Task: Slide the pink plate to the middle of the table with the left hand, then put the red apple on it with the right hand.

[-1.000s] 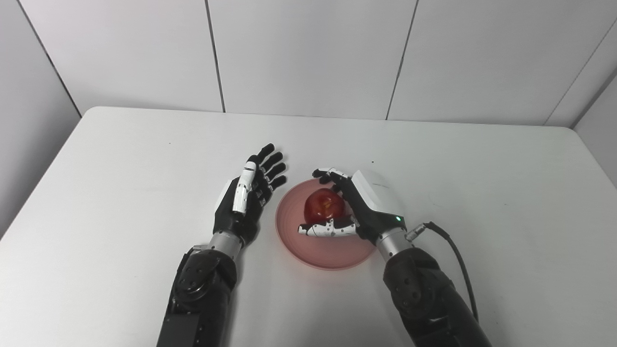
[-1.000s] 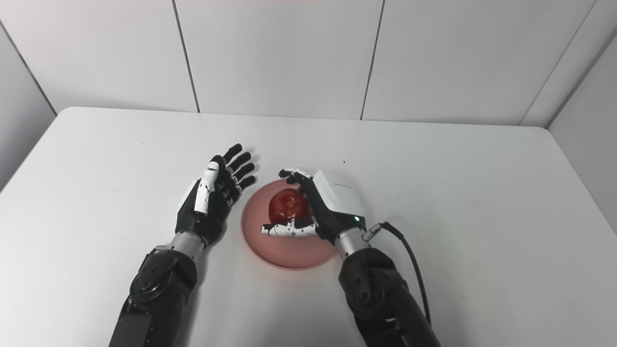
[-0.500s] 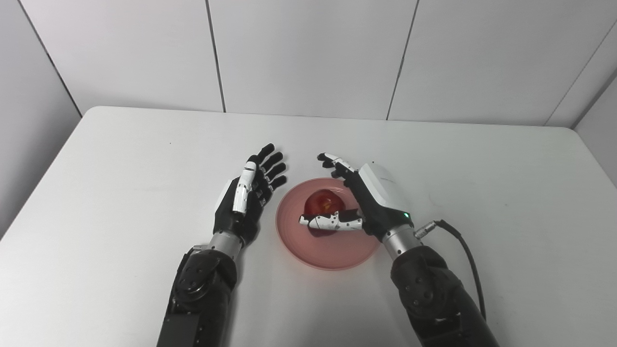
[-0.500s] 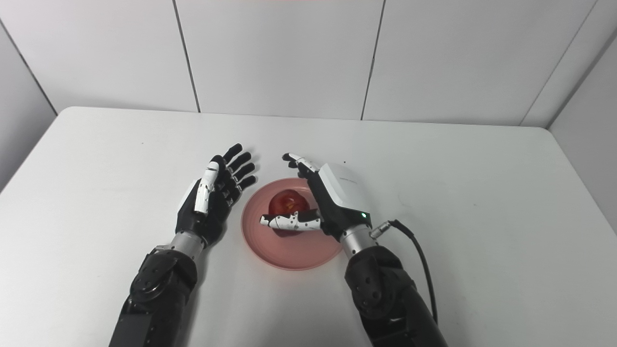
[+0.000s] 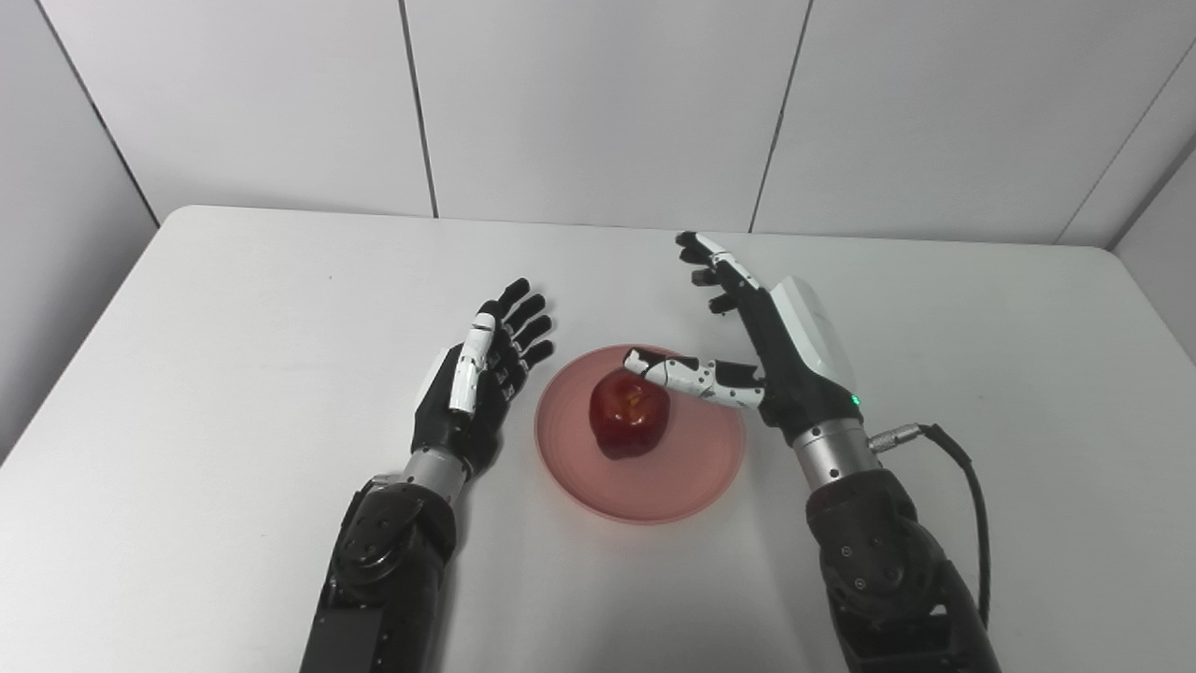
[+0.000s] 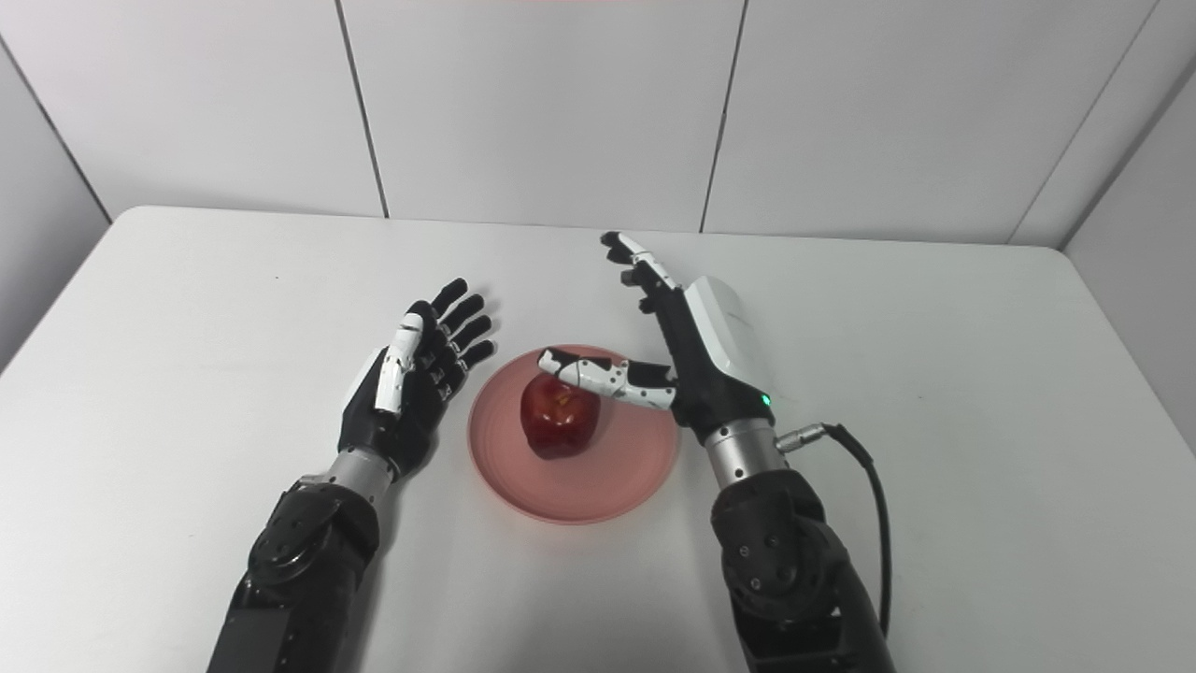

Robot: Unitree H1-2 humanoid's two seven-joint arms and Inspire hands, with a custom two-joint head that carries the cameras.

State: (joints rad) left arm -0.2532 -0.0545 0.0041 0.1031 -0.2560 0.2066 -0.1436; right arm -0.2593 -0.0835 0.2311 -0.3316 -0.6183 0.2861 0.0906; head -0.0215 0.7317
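The red apple (image 5: 630,413) rests on the pink plate (image 5: 696,467) near mid-table. The right hand (image 5: 780,350), at 3 o'clock of the apple, has its fingers spread wide and grips nothing; its thumb (image 5: 687,372) reaches toward the fruit's top, contact unclear. Recommended: withdraw up and toward 3 o'clock, keeping the thumb off the apple so it cannot roll. The left hand (image 5: 476,374) lies at 9 o'clock of the plate, just beside it, fingers extended, empty.

The table (image 5: 234,327) is white and matte; pale panelled walls (image 5: 598,103) enclose it.
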